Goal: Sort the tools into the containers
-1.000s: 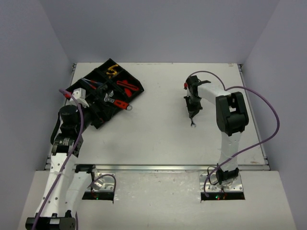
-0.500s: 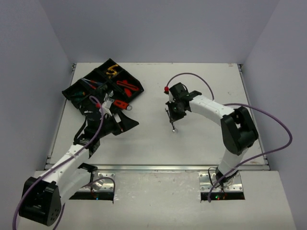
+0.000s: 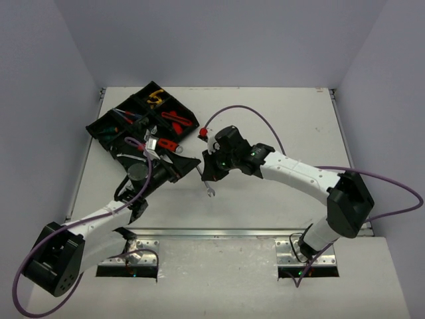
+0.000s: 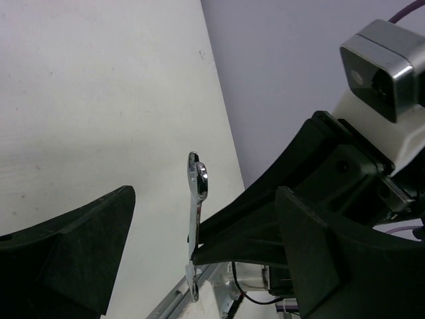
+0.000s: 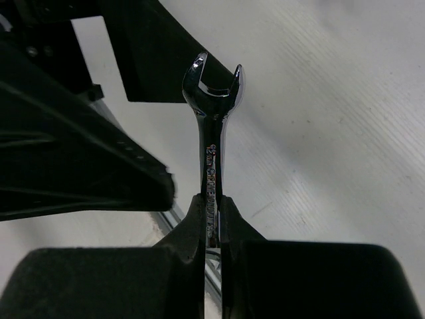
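Top external view: one black tray (image 3: 98, 125) sits far left, holding yellow pliers (image 3: 156, 98) and red tools, whose count is unclear. The right claw (image 3: 206, 174) clamps one silver spanner (image 3: 210, 190) over the table (image 3: 279, 106), near the tray. The left claw (image 3: 190, 162) stands between tray and spanner, jaws wide apart.

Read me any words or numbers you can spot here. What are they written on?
"12": stamped on the spanner, on its shank, in the right wrist view; probably that, the digits are not crisp.
A longer stamped line just below it: too blurred to read.
Nothing else in any view can be read.
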### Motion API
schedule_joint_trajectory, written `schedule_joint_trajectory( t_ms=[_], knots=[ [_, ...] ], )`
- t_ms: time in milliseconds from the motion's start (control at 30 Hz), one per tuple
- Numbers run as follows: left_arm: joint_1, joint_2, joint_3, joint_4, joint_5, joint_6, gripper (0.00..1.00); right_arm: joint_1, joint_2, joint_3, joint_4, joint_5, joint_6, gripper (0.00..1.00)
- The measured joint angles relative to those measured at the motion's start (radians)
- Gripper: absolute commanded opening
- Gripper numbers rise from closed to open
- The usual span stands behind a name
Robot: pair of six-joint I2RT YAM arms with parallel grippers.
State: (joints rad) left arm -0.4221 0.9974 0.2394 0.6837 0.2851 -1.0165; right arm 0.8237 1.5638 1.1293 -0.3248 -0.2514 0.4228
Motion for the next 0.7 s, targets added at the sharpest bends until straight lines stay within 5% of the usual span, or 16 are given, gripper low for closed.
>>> schedule_joint_trajectory(
  t_ms=[267, 367, 433, 533, 700],
  knots=[
    [-0.033, 0.018, 0.000, -0.008, -0.100, -0.039, 0.05, 0.053, -0.007, 0.023, 0.008, 0.008, 0.016, 0.00],
    [-0.046, 0.018, 0.002, -0.004, -0.112, -0.038, 0.00, 0.062, -0.007, 0.032, 0.008, 0.019, 0.026, 0.04],
    [-0.050, 0.017, 0.007, -0.009, -0.119, -0.036, 0.00, 0.063, -0.007, 0.035, 0.006, 0.027, 0.029, 0.28],
    [-0.052, 0.016, 0.052, -0.094, -0.153, 0.001, 0.00, 0.063, -0.007, 0.035, 0.011, 0.034, 0.039, 0.99],
    [0.017, 0.030, 0.241, -0.415, -0.323, 0.118, 0.00, 0.064, -0.066, -0.007, 0.003, 0.136, 0.059, 0.99]
  ],
)
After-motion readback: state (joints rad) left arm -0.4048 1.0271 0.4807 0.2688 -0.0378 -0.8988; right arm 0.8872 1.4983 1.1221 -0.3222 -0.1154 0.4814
